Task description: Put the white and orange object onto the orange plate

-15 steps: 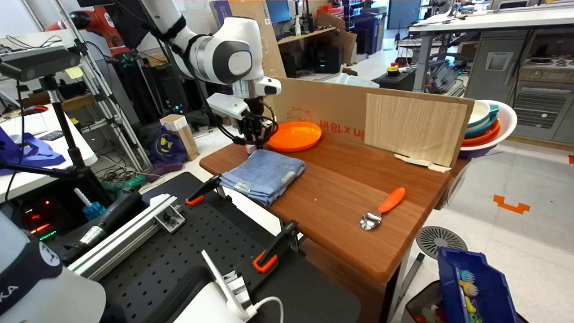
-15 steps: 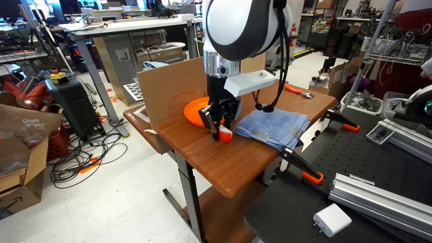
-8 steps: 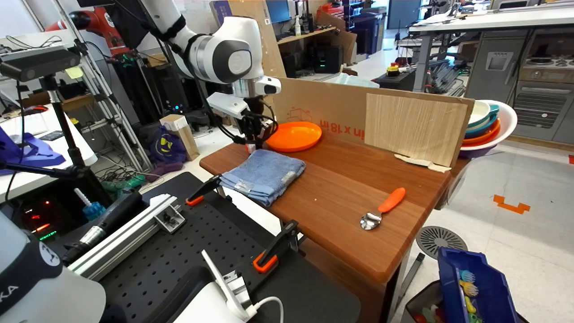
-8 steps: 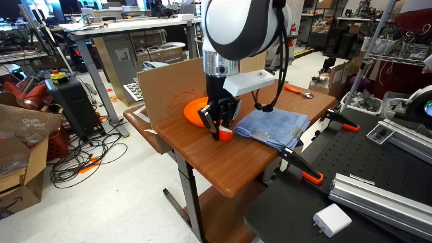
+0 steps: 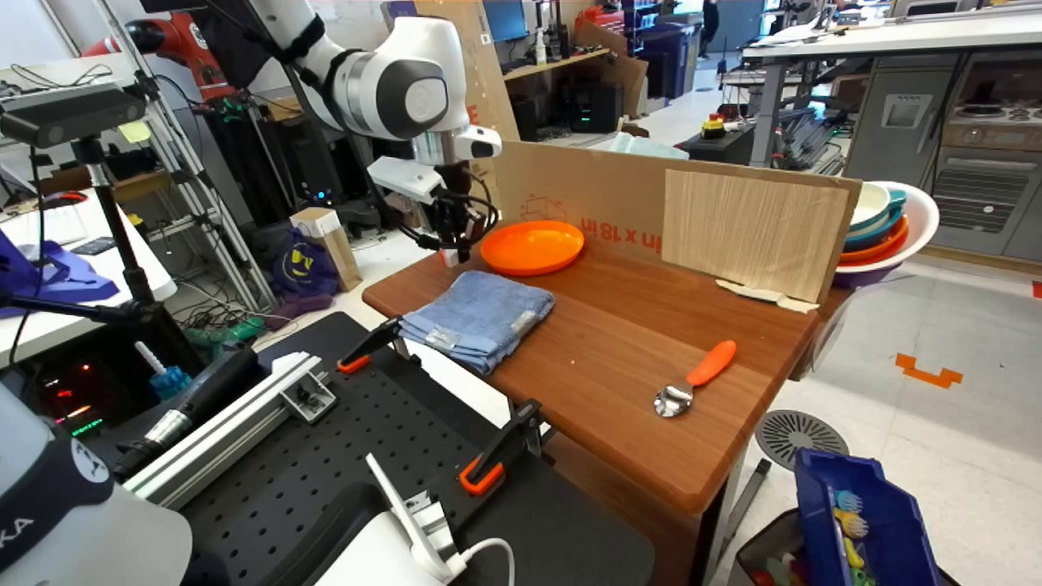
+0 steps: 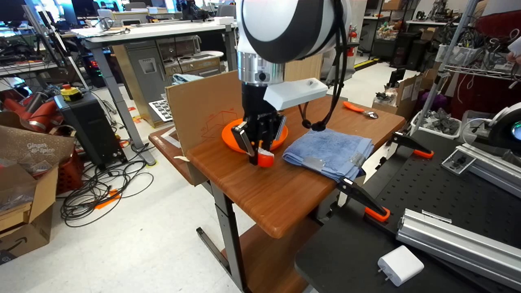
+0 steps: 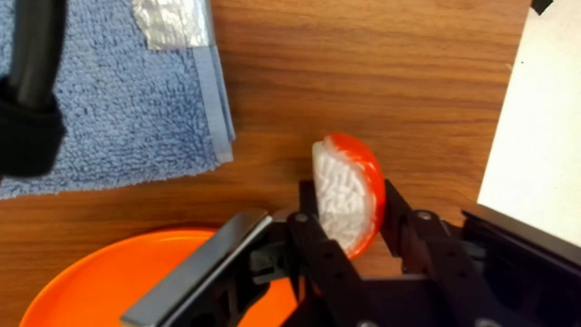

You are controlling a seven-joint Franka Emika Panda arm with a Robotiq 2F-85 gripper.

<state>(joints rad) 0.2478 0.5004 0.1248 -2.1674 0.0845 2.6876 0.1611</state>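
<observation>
Gripper (image 7: 348, 196) clasps white-orange object (image 7: 340, 190) — blue cloth (image 7: 136, 113), plate (image 7: 118, 277) near.

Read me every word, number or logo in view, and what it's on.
"in x 18 in", upside down, on the cardboard panel.
"KA", on the white robot housing.
"Ginger & Spice", on the brown packaging.
Curved-arrow logo, on the open cardboard box.
Not readable: emblem on the purple bag, red lettering on the tall cardboard.
The wrist view shows none.

On a table (image 5: 602, 325), an orange plate (image 5: 533, 247) is lying behind a blue cloth (image 5: 480, 316); an end effector (image 5: 456, 254) is pointing down nearby.
</observation>
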